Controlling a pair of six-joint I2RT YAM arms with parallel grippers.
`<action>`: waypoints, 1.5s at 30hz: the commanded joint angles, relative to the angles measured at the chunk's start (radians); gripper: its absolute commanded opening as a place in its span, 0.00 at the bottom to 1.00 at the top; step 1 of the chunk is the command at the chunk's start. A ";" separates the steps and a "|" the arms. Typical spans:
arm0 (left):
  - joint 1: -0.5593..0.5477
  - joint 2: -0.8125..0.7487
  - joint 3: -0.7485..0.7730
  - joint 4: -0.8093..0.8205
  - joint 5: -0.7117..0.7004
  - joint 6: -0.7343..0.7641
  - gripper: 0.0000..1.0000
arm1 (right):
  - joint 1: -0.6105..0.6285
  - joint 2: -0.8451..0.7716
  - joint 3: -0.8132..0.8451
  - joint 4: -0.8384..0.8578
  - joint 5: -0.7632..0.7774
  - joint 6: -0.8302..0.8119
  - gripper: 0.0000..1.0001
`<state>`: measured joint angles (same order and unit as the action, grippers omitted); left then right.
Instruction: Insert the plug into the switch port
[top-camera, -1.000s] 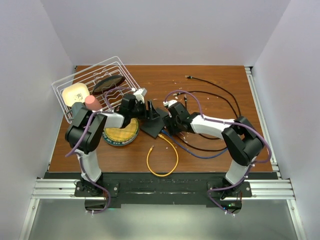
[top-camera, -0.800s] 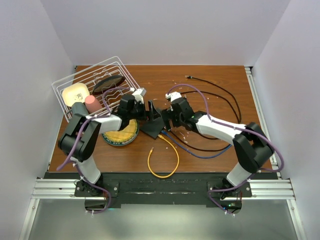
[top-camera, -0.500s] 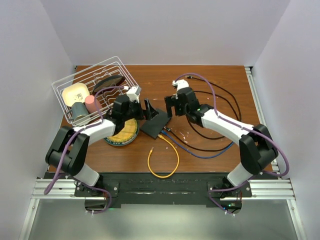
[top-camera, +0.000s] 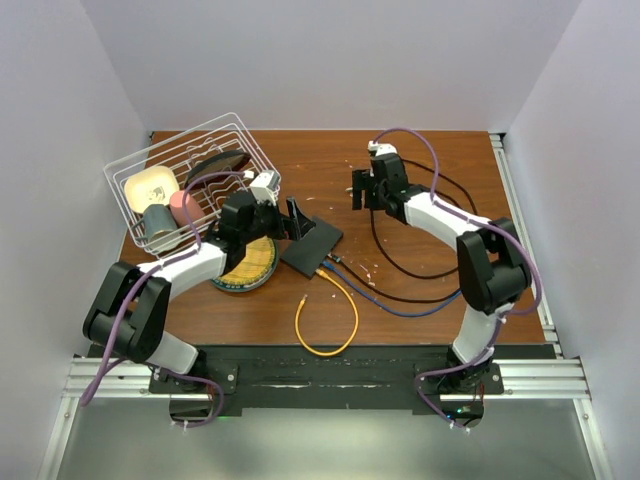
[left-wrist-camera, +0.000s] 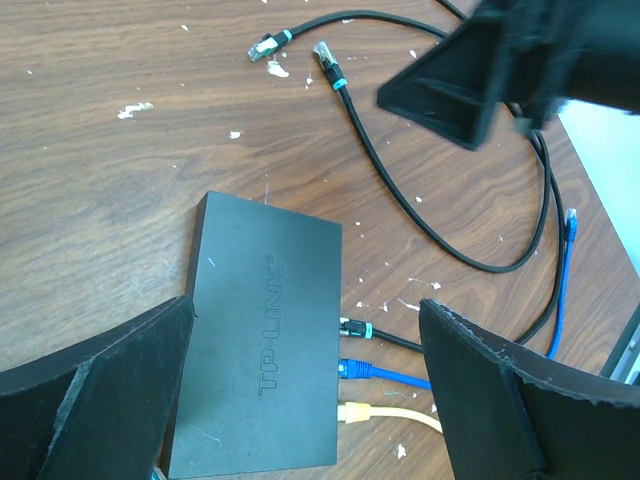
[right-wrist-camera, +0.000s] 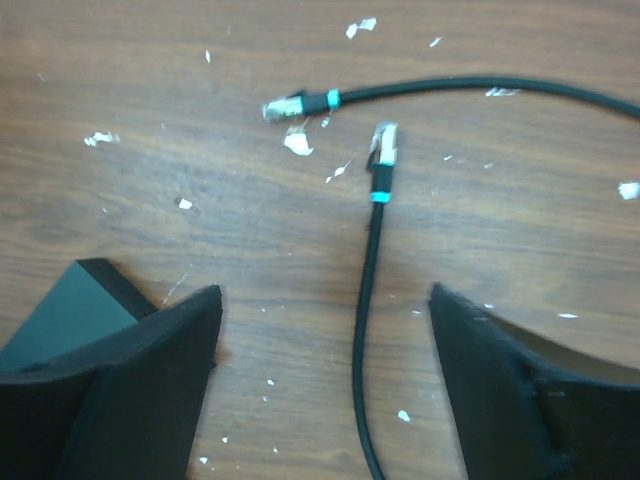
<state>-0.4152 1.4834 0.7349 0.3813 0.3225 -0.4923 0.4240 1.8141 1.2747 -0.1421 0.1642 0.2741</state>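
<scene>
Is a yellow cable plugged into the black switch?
Yes, the yellow cable sits in a port of the switch, beside the blue cable.

Left arm (top-camera: 190, 262) reaches from lower left toward frame centre; left gripper (top-camera: 296, 220) spread wide. Right arm (top-camera: 440, 215) arcs from lower right to upper centre; right gripper (top-camera: 358, 190) spread wide, facing left

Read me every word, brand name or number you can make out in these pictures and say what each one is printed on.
"TP-LINK": printed on the top face of the black switch, running lengthwise, seen in the left wrist view.
Nothing else can be read: in the top external view any lettering is too small to make out, and the right wrist view shows no text.
</scene>
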 joint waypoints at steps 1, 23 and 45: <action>0.000 -0.017 -0.017 0.076 0.046 0.020 1.00 | -0.025 0.056 0.066 0.033 -0.044 0.020 0.75; 0.000 -0.005 -0.028 0.150 0.127 -0.022 1.00 | -0.056 0.292 0.180 0.010 -0.003 -0.001 0.00; 0.000 -0.009 0.053 0.183 0.158 -0.129 0.96 | -0.039 -0.220 -0.240 0.208 -0.559 -0.067 0.00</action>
<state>-0.4152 1.4902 0.7265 0.4934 0.4427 -0.5755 0.3706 1.6539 1.1099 -0.0055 -0.1890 0.2161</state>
